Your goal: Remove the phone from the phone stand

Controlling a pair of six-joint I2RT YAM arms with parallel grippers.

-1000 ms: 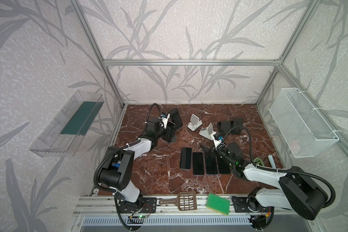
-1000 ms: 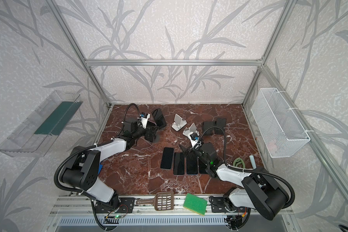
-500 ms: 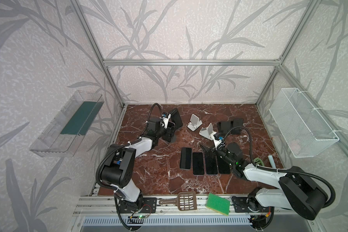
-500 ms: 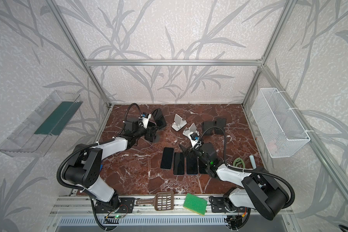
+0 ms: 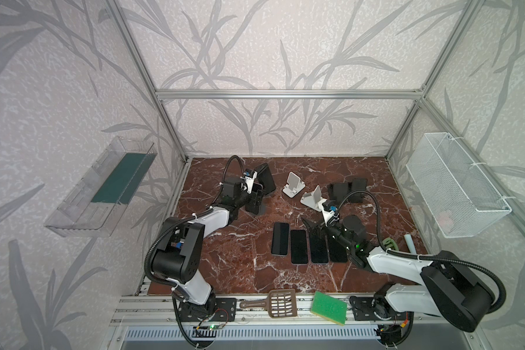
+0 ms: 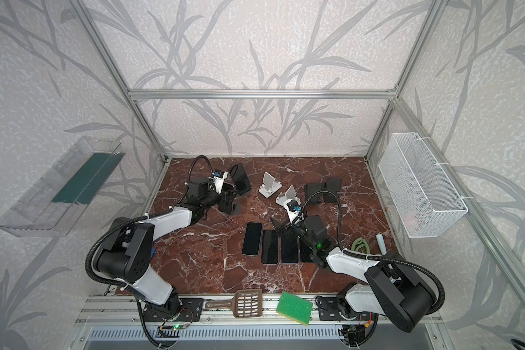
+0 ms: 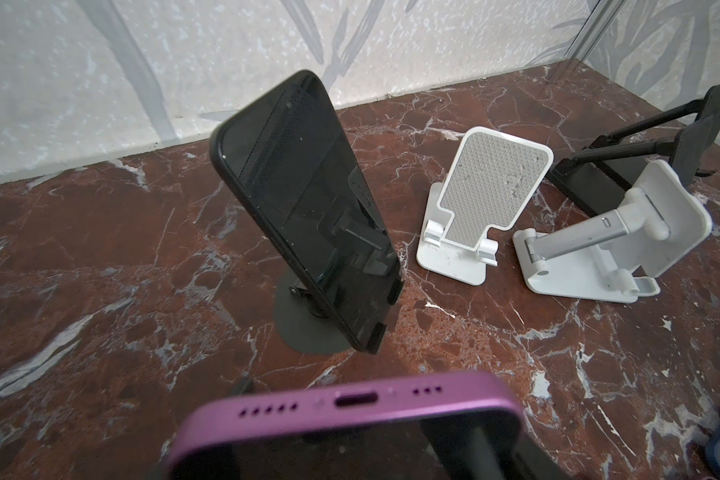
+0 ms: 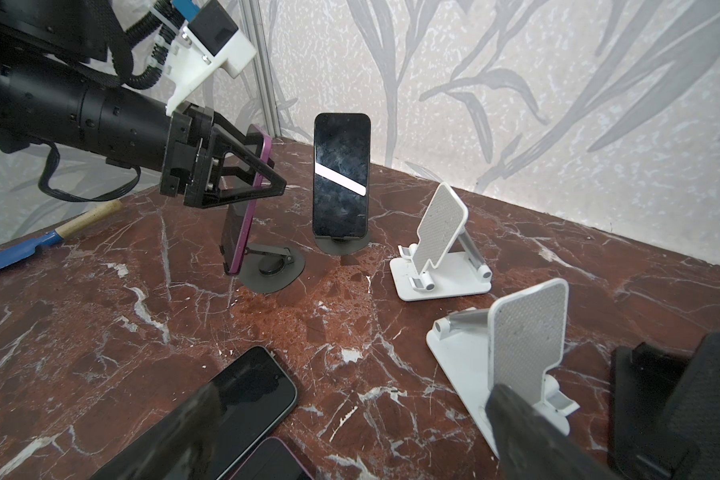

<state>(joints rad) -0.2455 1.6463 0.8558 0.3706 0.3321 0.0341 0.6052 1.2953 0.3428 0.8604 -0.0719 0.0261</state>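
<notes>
Purple phone: my target. It leans nearly upright in the stand, port end up, so that top end is the free part to take.
Left gripper: I have it level at the phone's top end, a finger at each long edge. I cannot tell whether the pads are biting or only bracketing it.
Why up there: a high hold keeps the fingers away from the stand's lip and hinge. I judge a pull along the lean would slide the phone out without dragging the base.
Black phone: just beyond the stand, propped on its own round base and untouched. It is close enough that I'd avoid swinging that way.
White stands: past the black phone from the stand, both empty.
Flat phones: a row lying face up, well apart from the stand. It looks to me like the drop area.
Right gripper: jaws spread wide with nothing in them, hanging over that row, far from the stand. I'd say it is parked out of the left arm's way.
Risk: the light round base may tip or rise with the phone if my hold is skewed.
</notes>
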